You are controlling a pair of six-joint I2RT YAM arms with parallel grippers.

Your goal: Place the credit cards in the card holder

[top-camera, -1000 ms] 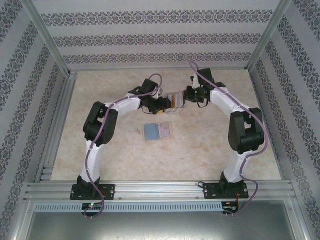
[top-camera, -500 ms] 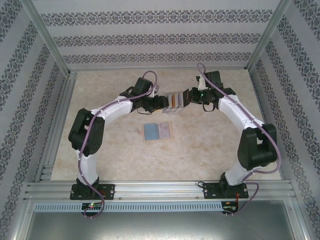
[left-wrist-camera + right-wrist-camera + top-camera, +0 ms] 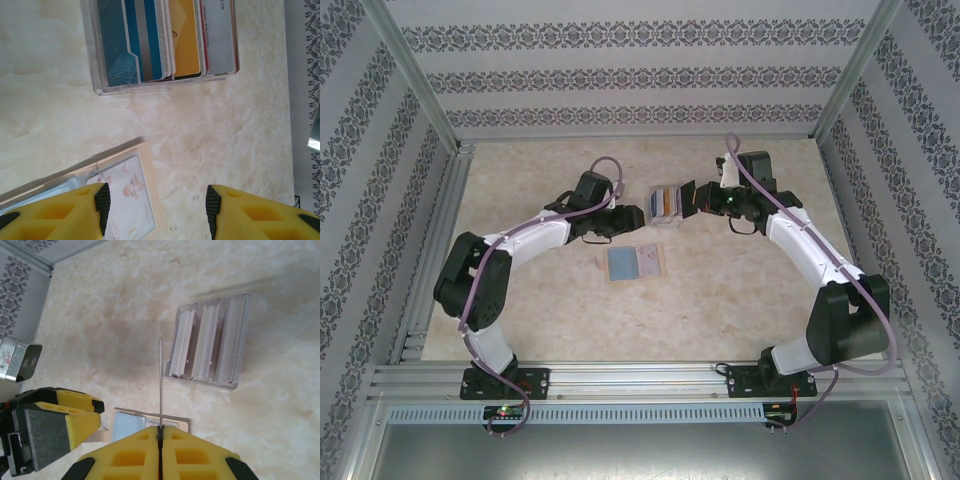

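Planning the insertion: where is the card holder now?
Top view: the card holder lies open on the table, just robot-side and slightly left of the clear card tray.

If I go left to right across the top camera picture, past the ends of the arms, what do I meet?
Left gripper, open → tray → right gripper, pinching a card.

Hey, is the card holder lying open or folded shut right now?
Open. The card holder lies spread flat, its grey-blue inside and a paler panel side by side, facing up.
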